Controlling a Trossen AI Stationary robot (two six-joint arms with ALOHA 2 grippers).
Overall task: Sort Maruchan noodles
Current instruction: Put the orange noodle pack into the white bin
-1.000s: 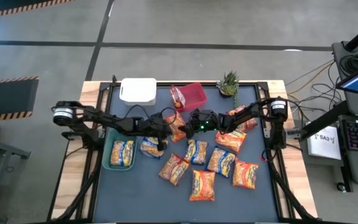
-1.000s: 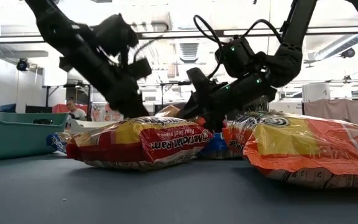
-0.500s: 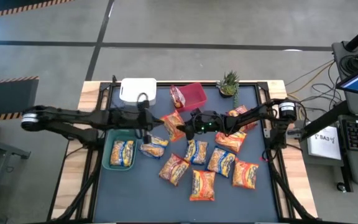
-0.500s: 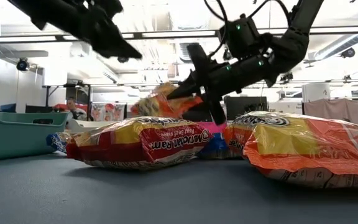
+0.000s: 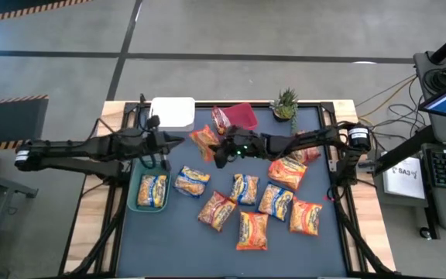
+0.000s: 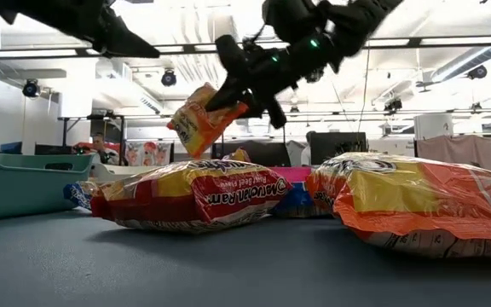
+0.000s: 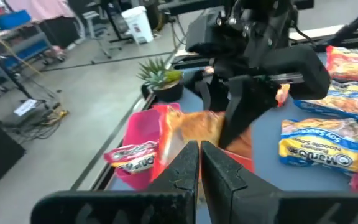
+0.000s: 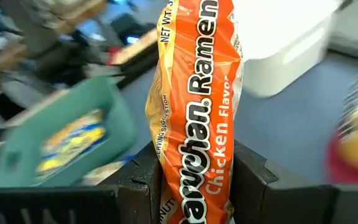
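**Orange ramen packet held in the air above the bins**

Concrete workshop floor surrounds a dark-topped bench seen from straight above, with one robot arm reaching in from each side. Along the far edge of the bench stand a white bin, a red bin that has one packet in it already, and a small potted plant. A green bin sits at the left side and holds a yellow-and-blue packet.

The right gripper is stretched far across toward the left, near the middle of the far half of the bench. Its fingers pinch an orange Maruchan chicken packet, gripping it from both flat sides near one end. In the table-height view the packet hangs tilted, well clear of the surface.

The left gripper hovers just in front of the white bin, holding nothing, its fingers pressed fully together.

About nine more noodle packets, orange, red and yellow-blue, lie scattered across the near and right part of the bench.

The step in hand appears to be carrying the orange packet to its bin. The white bin is probably the target, since no orange packet shows in the other two. To do this well, the right arm should keep the packet high enough to pass over the rim, centre it above the opening before letting go, and steer clear of the left arm, which waits close by.
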